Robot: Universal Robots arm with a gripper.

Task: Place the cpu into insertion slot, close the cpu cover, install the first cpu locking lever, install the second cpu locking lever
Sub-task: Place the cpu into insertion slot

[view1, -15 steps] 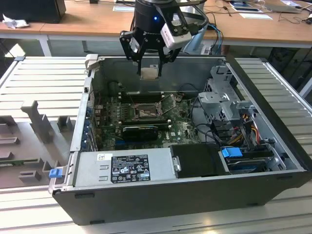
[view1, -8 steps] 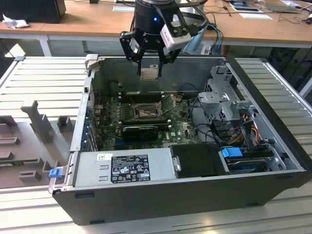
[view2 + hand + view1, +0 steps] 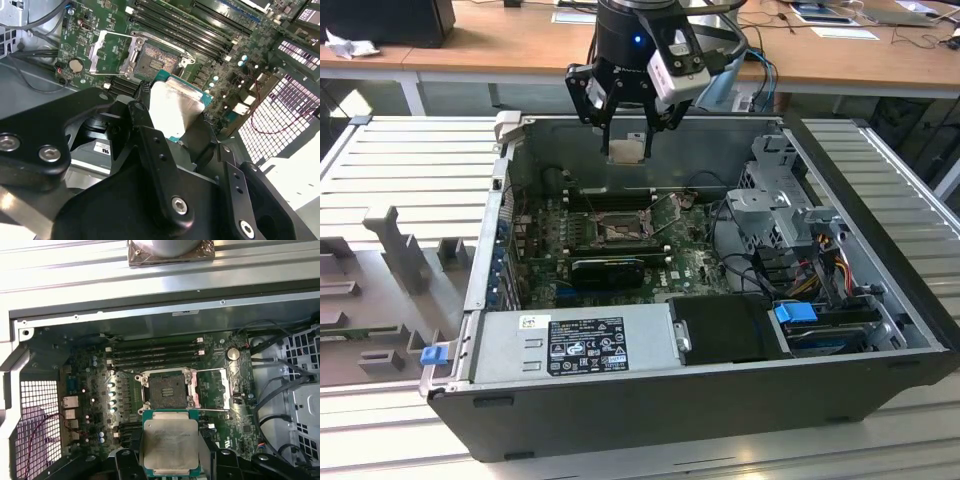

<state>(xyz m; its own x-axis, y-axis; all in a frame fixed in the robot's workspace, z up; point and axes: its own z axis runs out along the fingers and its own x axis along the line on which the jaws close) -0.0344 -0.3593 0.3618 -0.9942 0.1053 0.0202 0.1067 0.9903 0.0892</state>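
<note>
1. Exterior view: the gripper [image 3: 628, 143] is seen high over the far part of the case [image 3: 670, 400]. It is closed on the cpu [image 3: 626, 152], which is held by two opposite edges, clear of the board.
2. The slot [image 3: 165, 391] is seen bare in the first wrist view, and the cover [image 3: 226, 389] is swung open to one side of it. Nothing is seated yet.
3. The cpu is carried flat between the fingers, with its metal top shown to the first wrist camera. It is held well above the slot and, it is judged, is not yet lined up over it. In the exterior view the slot lies nearer than the gripper.
4. A skewed or offset descent is judged the main risk. If the chip is lowered out of line with the rim or turned the wrong way, the contacts in the slot could be bent.
5. A slip is also possible, since the chip is gripped only at thin edges. A tilted chip could be dropped onto the board.
6. The open cover could be caught by a finger if the approach is made from its side.
</note>
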